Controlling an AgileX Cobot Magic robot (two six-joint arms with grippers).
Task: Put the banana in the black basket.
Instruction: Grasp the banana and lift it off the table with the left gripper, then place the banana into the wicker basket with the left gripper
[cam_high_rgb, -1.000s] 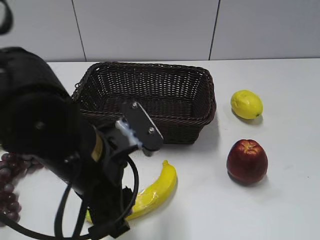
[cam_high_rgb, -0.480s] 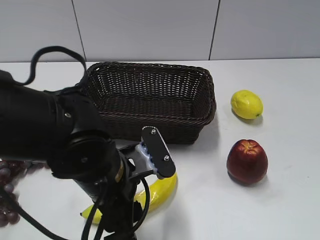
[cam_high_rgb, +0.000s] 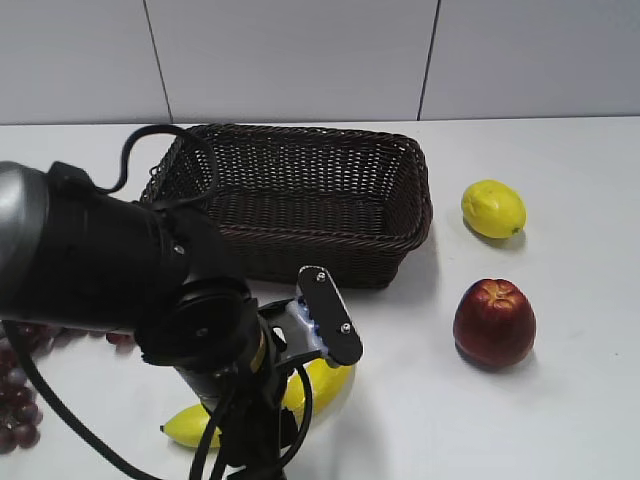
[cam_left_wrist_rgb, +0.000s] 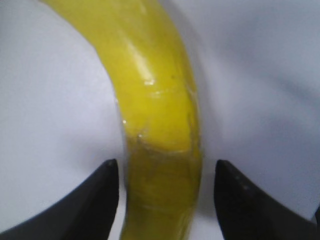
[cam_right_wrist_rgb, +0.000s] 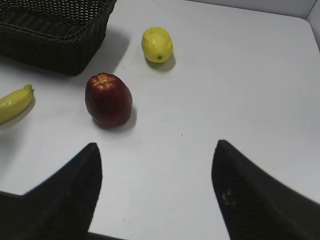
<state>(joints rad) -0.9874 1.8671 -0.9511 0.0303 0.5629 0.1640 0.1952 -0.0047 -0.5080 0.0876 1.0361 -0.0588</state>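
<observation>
The banana lies on the white table, bright yellow with a crinkled glossy patch. My left gripper is open, one dark finger on each side of the banana's middle, with small gaps to it. In the exterior view the left arm covers the banana's middle; its ends show at the front. The black basket stands empty behind it. My right gripper is open and empty above bare table. The banana's tip and the basket's corner show in the right wrist view.
A red apple and a lemon sit right of the basket; both show in the right wrist view, apple and lemon. Dark red grapes lie at the left edge.
The left arm has swung right and down over the banana, bringing its fingers to either side of it. The banana, basket, apple and lemon have not moved.
</observation>
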